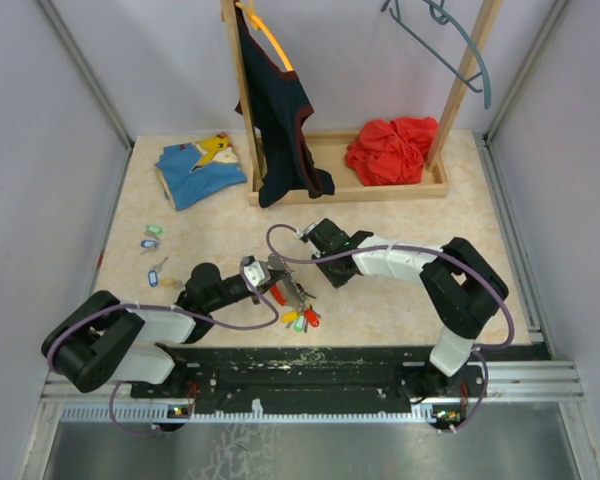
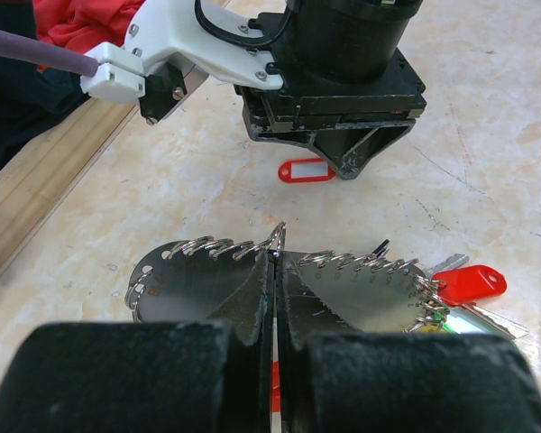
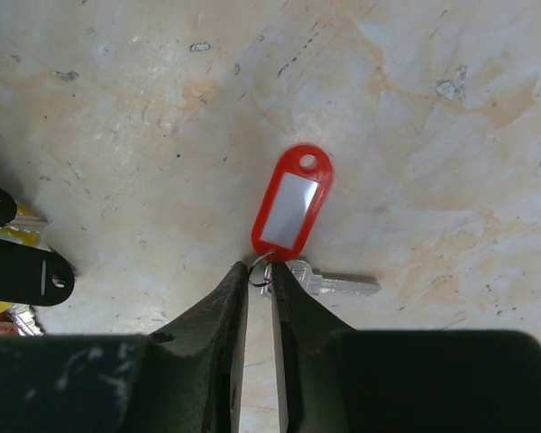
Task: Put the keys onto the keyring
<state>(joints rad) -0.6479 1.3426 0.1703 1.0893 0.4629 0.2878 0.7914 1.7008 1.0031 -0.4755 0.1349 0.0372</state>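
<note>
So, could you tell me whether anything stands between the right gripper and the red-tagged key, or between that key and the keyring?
Nothing visible does. The right gripper has its tips either side of the small ring on the red-tagged key, and only bare table shows between that key and the keyring held in the left gripper.

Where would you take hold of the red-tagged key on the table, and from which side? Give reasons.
Grip the small wire ring joining the red tag to the key, coming down from above. Tag and key lie flat on the table, offering little edge to pinch, so the ring looks the likeliest purchase. The right end effector has its tips either side of it.
</note>
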